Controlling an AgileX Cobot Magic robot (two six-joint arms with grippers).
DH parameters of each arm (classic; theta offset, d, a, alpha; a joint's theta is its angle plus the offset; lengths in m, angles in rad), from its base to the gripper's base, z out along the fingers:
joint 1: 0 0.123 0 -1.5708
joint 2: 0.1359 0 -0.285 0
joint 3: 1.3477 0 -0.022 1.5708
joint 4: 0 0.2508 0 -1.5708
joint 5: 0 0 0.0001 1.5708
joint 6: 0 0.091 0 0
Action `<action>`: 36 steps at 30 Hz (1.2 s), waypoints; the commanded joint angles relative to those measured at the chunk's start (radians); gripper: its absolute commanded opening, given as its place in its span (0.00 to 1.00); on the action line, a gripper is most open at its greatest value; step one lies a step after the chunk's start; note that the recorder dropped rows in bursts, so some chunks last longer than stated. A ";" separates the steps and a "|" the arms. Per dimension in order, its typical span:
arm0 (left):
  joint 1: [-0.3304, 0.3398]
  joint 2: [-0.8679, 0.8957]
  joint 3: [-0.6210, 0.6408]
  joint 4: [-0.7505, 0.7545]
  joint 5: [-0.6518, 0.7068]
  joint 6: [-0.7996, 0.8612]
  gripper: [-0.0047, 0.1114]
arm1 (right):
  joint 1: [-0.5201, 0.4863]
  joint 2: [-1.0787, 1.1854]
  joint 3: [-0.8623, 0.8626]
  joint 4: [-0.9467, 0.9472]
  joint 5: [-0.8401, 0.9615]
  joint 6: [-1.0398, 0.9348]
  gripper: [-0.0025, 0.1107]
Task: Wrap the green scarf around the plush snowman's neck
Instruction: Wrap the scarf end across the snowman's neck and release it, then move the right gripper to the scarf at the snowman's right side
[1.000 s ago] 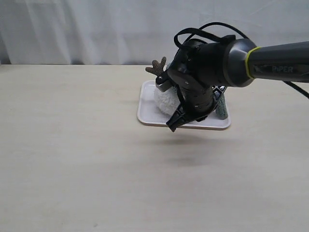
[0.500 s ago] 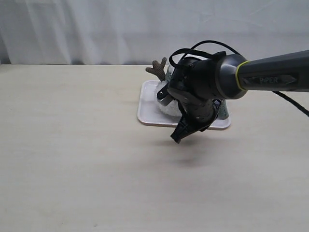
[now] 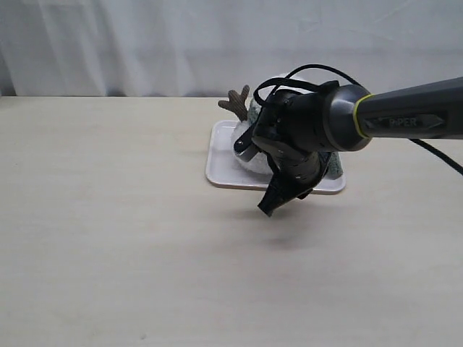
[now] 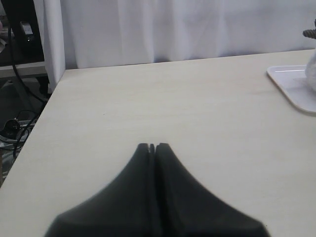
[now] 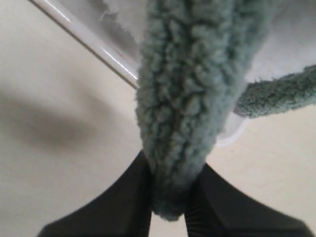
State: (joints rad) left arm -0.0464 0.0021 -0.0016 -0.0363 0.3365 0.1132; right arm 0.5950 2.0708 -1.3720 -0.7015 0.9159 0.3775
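The green scarf point(image 5: 182, 98) hangs as a fuzzy ribbed strip over the white tray point(image 3: 219, 172), its rounded end caught between the dark fingers of the right gripper point(image 5: 175, 160). The jaws stand only narrowly apart, and both press against the fabric. A second stretch of the scarf trails across the tray's edge just beside it.

The plush snowman sits on the tray, largely hidden. One brown twig arm point(image 3: 236, 100) pokes up behind the right arm, and its neck cannot be made out.

The right arm reaches in low from the side, its wrist bent down and turned. The gripper points at a slant over the tray's near edge, above the pale table point(image 3: 108, 238), and a black cable point(image 3: 304, 72) loops over the wrist.

Well apart from the tray, the left gripper point(image 4: 152, 146) hovers above bare tabletop. Its jaws are pressed together and hold nothing.
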 commanded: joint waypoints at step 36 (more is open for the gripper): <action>0.001 -0.002 0.002 -0.002 -0.013 -0.003 0.04 | -0.452 -0.359 0.352 0.713 -0.722 -0.499 0.59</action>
State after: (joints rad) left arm -0.0464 0.0021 -0.0016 -0.0363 0.3365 0.1132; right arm 0.1894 1.7137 -1.0732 -0.0258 0.3654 -0.0743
